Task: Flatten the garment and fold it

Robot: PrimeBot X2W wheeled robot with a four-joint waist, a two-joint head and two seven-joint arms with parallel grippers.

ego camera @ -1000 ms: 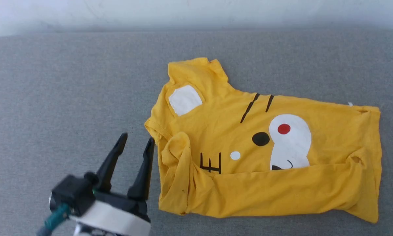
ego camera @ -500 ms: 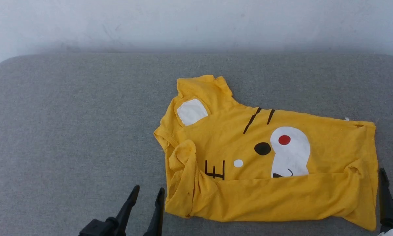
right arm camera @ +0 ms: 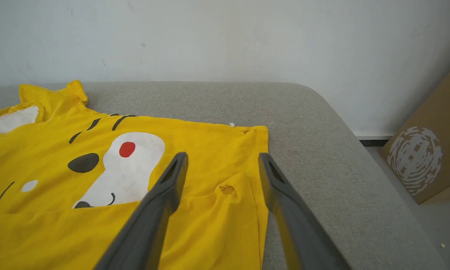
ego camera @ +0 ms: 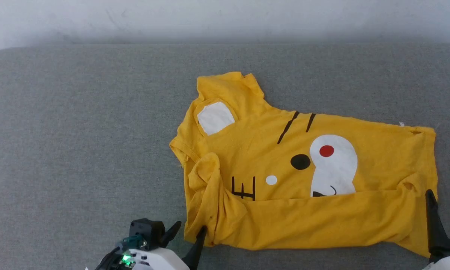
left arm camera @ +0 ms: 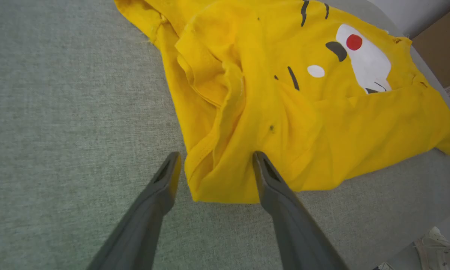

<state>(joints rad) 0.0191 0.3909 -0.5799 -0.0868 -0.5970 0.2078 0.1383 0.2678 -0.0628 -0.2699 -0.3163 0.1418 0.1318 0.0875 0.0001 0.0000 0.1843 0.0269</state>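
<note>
Both grippers have closed in on the garment [ego camera: 247, 150], which lies print-up on the grey desk [ego camera: 78, 131], its near edge folded over. The left gripper [left arm camera: 215, 156], fingers spread wide and empty, straddles the garment's bunched near-left corner, likely to pinch it. The right gripper [right arm camera: 223, 155], equally open and empty, hangs over the garment's right hem, probably to pull the fold flat.

Left hand [ego camera: 190, 226], earlier beside the garment's [ego camera: 303, 221] 8 o'clock edge, now straddles its 7 o'clock corner; right hand [ego camera: 446, 193] has arrived at the 5 o'clock corner.
</note>
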